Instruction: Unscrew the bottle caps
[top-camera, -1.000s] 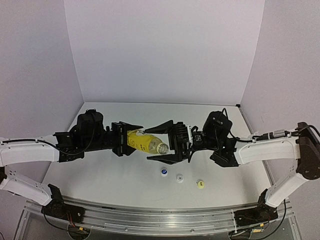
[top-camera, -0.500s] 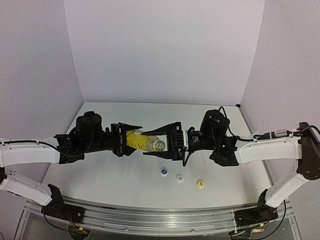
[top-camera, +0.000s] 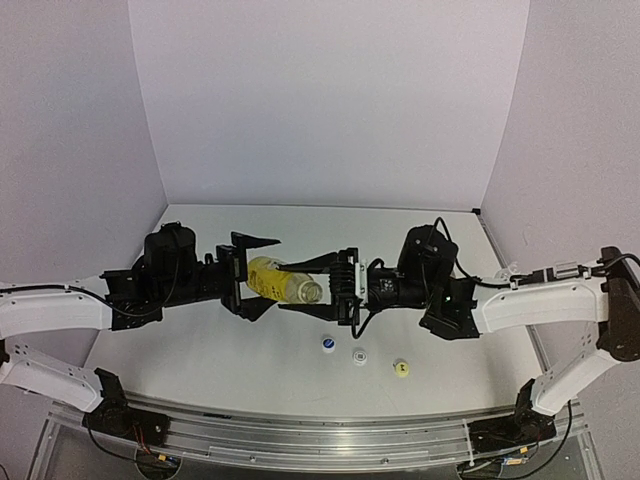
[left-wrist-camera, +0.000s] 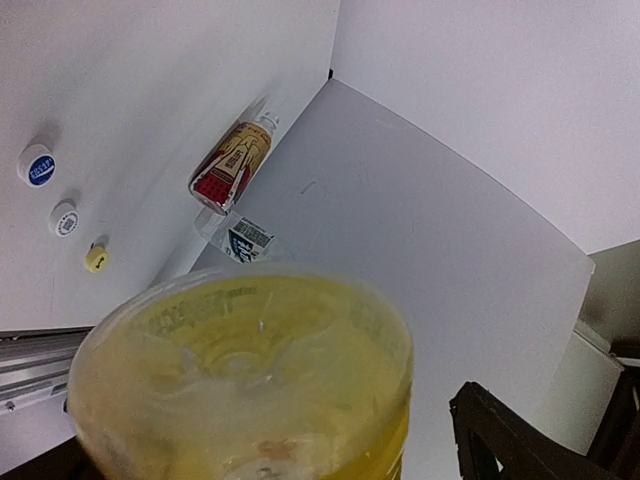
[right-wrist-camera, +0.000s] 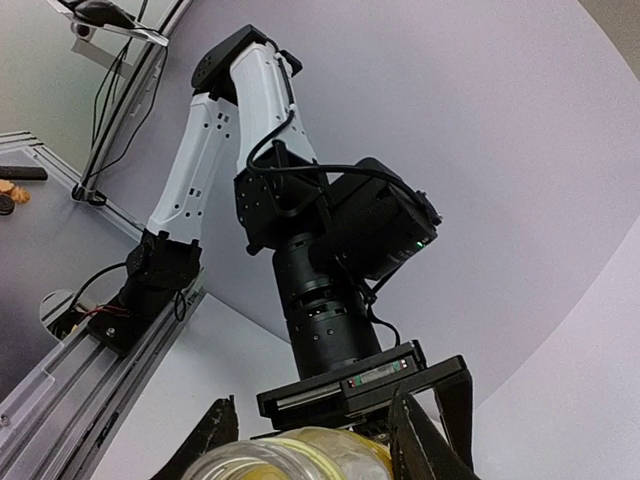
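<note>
The slim yellow bottle (top-camera: 278, 280) hangs level above the table between both arms, its open mouth pointing right. My right gripper (top-camera: 292, 287) is shut on its neck end, a finger (right-wrist-camera: 428, 440) on each side of the mouth (right-wrist-camera: 290, 458). My left gripper (top-camera: 270, 270) stands open around the bottle's base (left-wrist-camera: 250, 380), fingers (left-wrist-camera: 520, 440) spread clear of it. The red and gold bottle (left-wrist-camera: 230, 165) and the clear bottle (left-wrist-camera: 245, 237) lie by the far wall in the left wrist view; the top view hides them.
Three loose caps lie on the table near the front: blue (top-camera: 327, 344), white (top-camera: 359, 355) and yellow (top-camera: 401, 369). The left arm shows in the right wrist view. The rail (top-camera: 300, 435) runs along the near edge.
My left gripper has opened and let go of the yellow bottle. My right gripper has moved left and closed onto the bottle's neck end.
</note>
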